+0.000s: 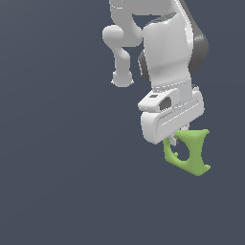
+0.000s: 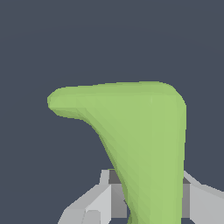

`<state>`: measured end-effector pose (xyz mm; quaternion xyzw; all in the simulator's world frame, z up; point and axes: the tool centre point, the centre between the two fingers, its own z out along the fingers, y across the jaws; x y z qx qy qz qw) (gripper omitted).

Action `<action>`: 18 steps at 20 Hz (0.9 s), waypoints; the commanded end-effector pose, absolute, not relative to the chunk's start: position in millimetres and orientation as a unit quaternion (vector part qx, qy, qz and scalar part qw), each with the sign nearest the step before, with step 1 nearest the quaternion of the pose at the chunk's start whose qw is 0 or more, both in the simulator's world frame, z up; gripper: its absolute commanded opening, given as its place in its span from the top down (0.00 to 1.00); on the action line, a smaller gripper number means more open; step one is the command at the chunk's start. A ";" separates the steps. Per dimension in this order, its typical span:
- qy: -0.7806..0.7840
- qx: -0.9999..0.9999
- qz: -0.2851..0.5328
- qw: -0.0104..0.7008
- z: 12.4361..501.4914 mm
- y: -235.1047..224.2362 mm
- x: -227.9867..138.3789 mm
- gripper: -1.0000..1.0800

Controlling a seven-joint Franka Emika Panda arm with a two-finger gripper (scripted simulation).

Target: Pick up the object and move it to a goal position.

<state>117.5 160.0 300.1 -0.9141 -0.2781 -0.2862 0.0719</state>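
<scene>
Filling most of the wrist view, the object [image 2: 144, 140] is seen clamped between the fingers [image 2: 98, 203]. Nothing but plain dark background is seen around it. The gripper [image 1: 176, 139] is closed narrowly on the object [image 1: 189, 153], which hangs below the white hand.

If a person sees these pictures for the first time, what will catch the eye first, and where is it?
The lime-green piece stands out most: it hangs under the white end effector toward the exterior view's right, against a plain dark blue-grey background. The end effector is shut on it, its fingers on either side of the narrow part in the wrist view. Above, the white arm fills the upper part of the exterior view.
</scene>
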 end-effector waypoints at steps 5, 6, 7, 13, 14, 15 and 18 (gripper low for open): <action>-0.318 -0.878 -0.347 0.088 356.3 181.5 122.1 1.00; -0.323 -0.872 -0.355 0.090 364.0 184.3 121.9 1.00; -0.328 -0.867 -0.363 0.092 371.4 186.9 121.6 1.00; -0.354 -0.838 -0.402 0.104 409.8 199.7 117.0 1.00; -0.357 -0.834 -0.407 0.106 414.7 201.2 116.1 1.00; -0.360 -0.830 -0.411 0.107 419.1 202.6 115.2 1.00; -0.367 -0.821 -0.422 0.111 430.3 205.9 112.7 1.00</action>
